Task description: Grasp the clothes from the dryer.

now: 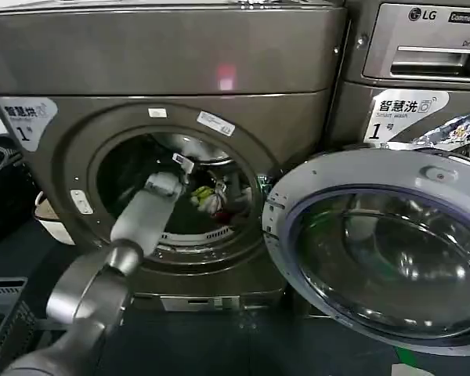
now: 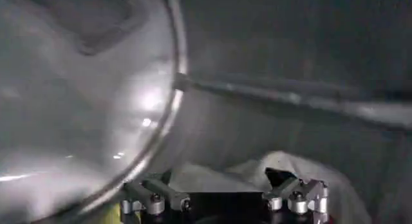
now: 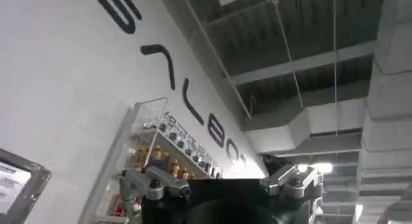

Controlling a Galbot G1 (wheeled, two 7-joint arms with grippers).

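The left claw [image 1: 182, 166] sits inside the dryer [image 1: 164, 70], reached in through the round porthole on the end of its grey arm. In the left wrist view its two fingers [image 2: 154, 196] stand spread apart with an open gap between them, and nothing is caught there. The clothes [image 1: 207, 197] lie just beyond the fingertips, low in the drum: the head view shows a small bundle with a yellow-green piece, pale grey-white cloth and a bit of red, just beside the left claw on its right and slightly lower. In the left wrist view a white fold of the bundle [image 2: 290, 170] rises between and behind the two fingers, close to them, though whether it touches either one cannot be told. Around it curve the dark drum wall and a bright metal rim [image 2: 172, 109].

The dryer's round door [image 1: 376, 251] hangs swung open to the right of the porthole, its glass facing the camera. A white label with the figure 1 [image 1: 25, 119] sits on the machine's upper left corner. A lighter grey machine marked LG [image 1: 423, 47] stands beside it on the right.

The right claw [image 3: 219, 186] is raised away from the work, pointing up toward a white wall with dark lettering and a ceiling; its fingers stand apart and hold nothing
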